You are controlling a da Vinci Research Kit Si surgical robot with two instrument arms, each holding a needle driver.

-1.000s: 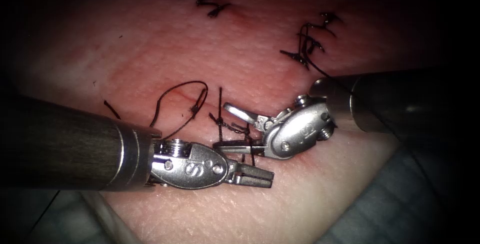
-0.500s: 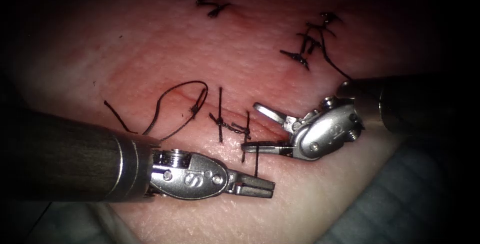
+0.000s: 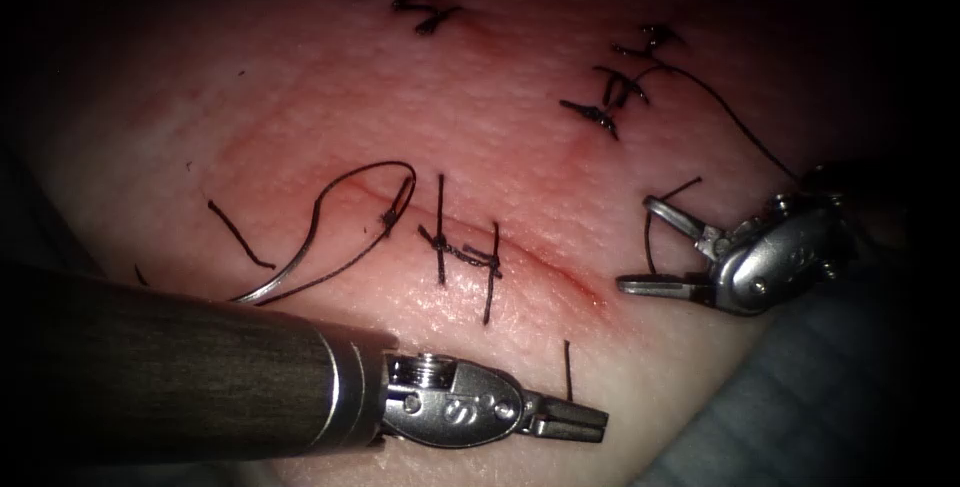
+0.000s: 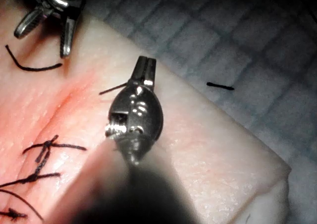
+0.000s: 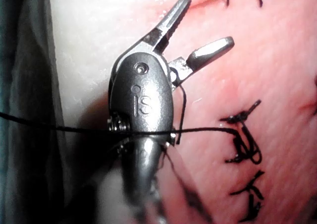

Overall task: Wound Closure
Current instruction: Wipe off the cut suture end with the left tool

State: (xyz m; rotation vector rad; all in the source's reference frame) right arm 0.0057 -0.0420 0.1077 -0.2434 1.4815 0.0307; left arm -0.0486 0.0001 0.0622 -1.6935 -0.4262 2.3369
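Steel right tool (image 3: 650,247), jaws apart and empty, has been drawn back right of the cut (image 3: 560,267); left tool (image 3: 585,420), jaws together on a cut thread end (image 3: 567,367), withdrawn too.

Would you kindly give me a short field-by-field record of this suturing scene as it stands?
Left tool: jaws shut on a cut end of thread, near the cut's right end.
Right tool: jaws open, holding nothing; a thread lies across its body.
Needle: lying on the tissue left of the stitches, in neither tool, apparently not in tissue.
Cut: three stitches cross it.
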